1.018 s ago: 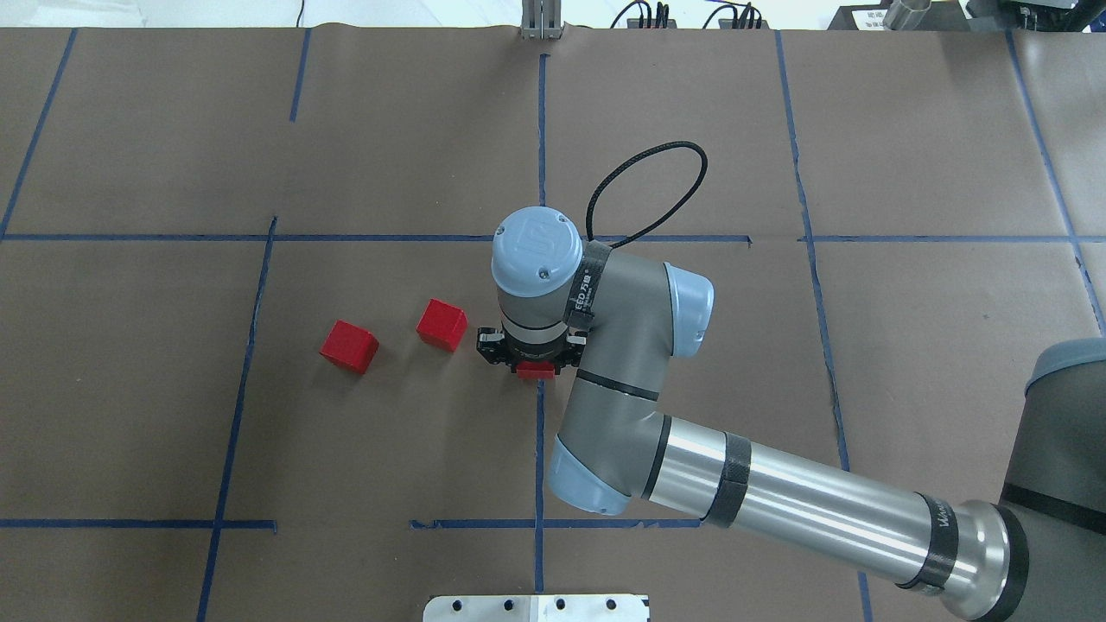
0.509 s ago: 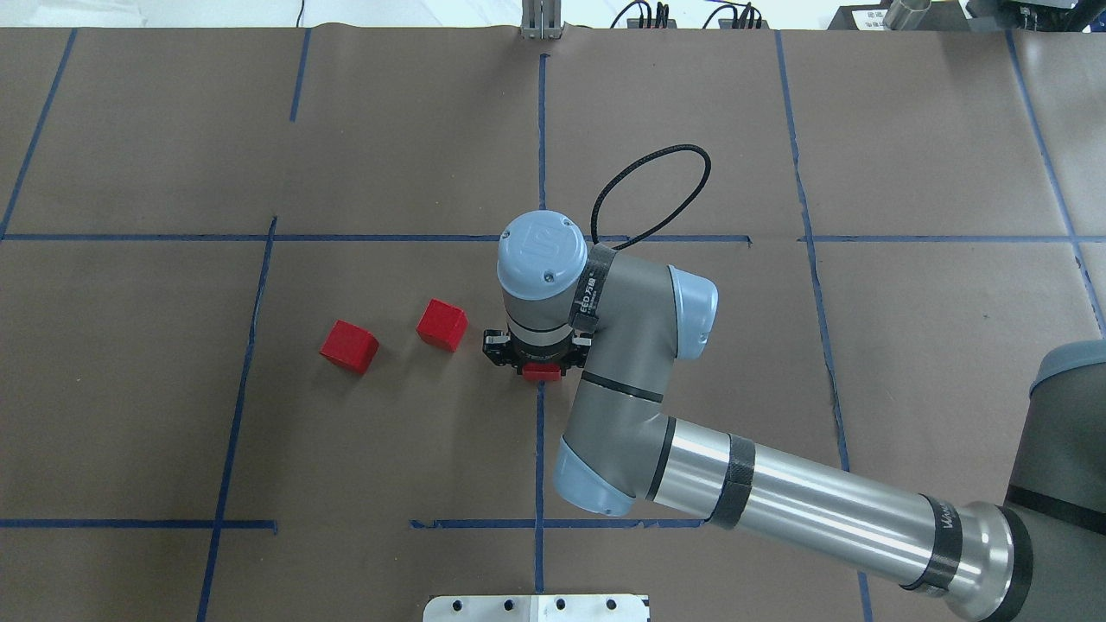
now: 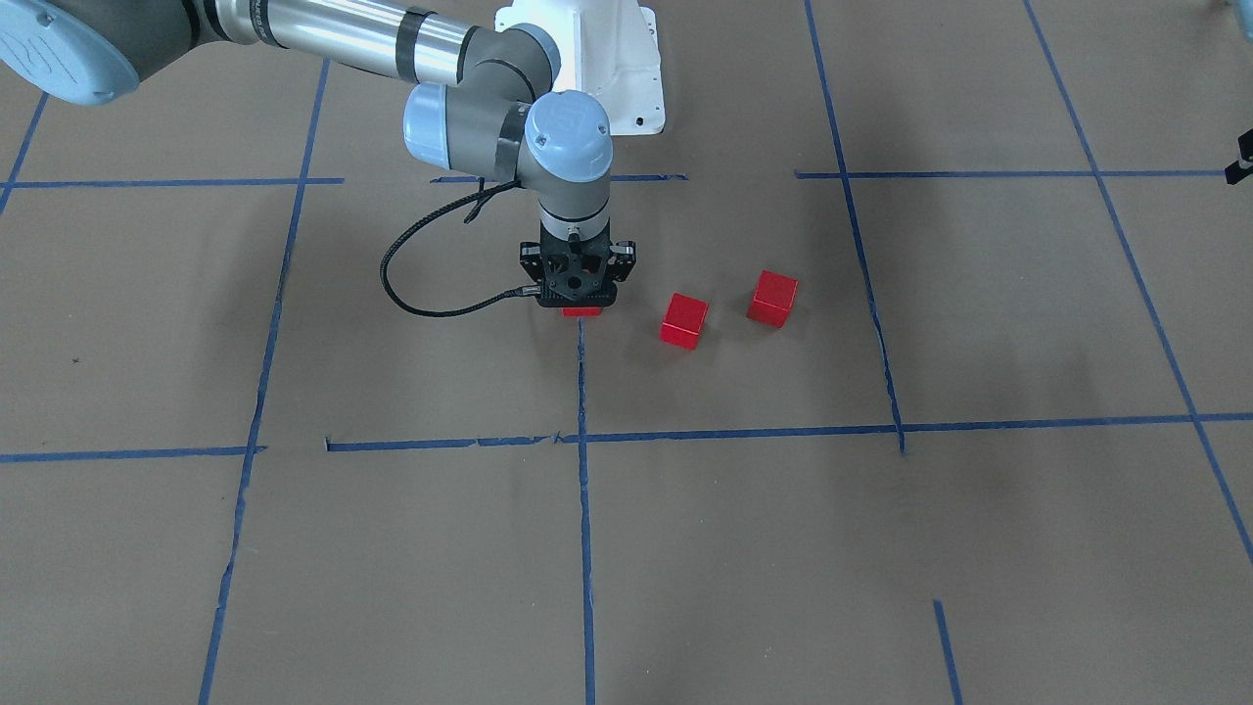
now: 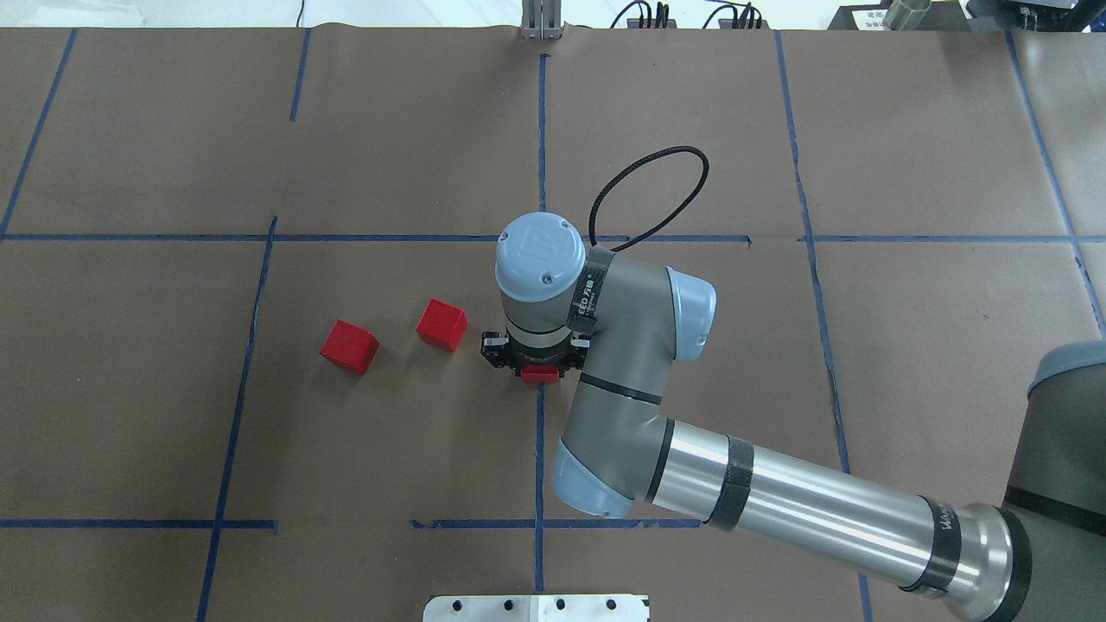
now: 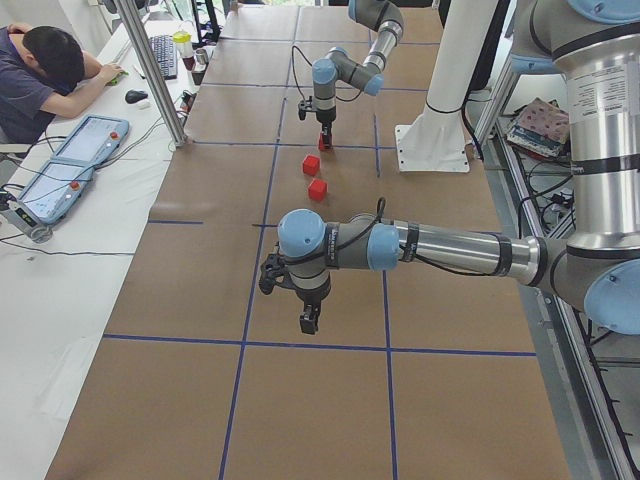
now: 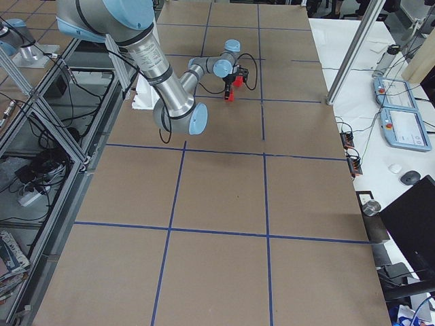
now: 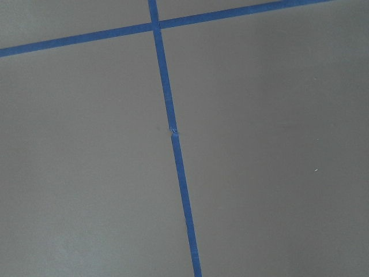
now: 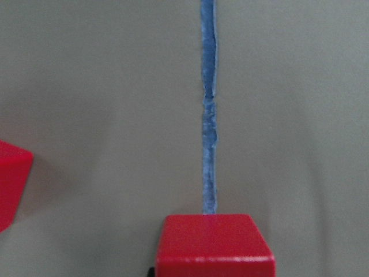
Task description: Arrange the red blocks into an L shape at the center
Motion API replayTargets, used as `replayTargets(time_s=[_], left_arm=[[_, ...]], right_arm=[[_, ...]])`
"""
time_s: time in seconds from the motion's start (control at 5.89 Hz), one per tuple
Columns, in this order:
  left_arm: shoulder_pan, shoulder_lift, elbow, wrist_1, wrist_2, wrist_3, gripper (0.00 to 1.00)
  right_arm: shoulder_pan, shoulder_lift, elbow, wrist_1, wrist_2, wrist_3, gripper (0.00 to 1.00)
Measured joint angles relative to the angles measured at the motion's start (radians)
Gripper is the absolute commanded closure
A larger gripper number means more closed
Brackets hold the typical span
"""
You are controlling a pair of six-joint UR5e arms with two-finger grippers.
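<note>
Currently, the right gripper (image 4: 537,363) points straight down, pinching one red block (image 4: 537,374) partway along the centre tape line (image 4: 539,415). A second block (image 4: 441,325) lies near on its left, a third block (image 4: 349,345) farther left, none touching. The left gripper (image 5: 310,322) hangs over bare paper (image 5: 330,400) well away; it is empty, but whether it is open or closed cannot be told.

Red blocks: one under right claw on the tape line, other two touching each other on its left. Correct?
No. The near side block and far side block sit apart, not touching; the overhead view shows paper between them. The third block is under the right claw on the tape line.
</note>
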Motion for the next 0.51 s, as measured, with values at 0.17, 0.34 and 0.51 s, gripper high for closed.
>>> replayTargets(time_s=[0.17, 0.34, 0.51], left_arm=[[0.000, 0.000, 0.000, 0.000, 0.000, 0.000, 0.00], [0.000, 0.000, 0.000, 0.000, 0.000, 0.000, 0.00], [0.000, 0.000, 0.000, 0.000, 0.000, -0.001, 0.00]], right_arm=[[0.001, 0.002, 0.006, -0.001, 0.000, 0.000, 0.00], [0.008, 0.004, 0.017, -0.003, 0.003, 0.000, 0.00], [0.027, 0.006, 0.051, -0.032, 0.008, -0.003, 0.00]])
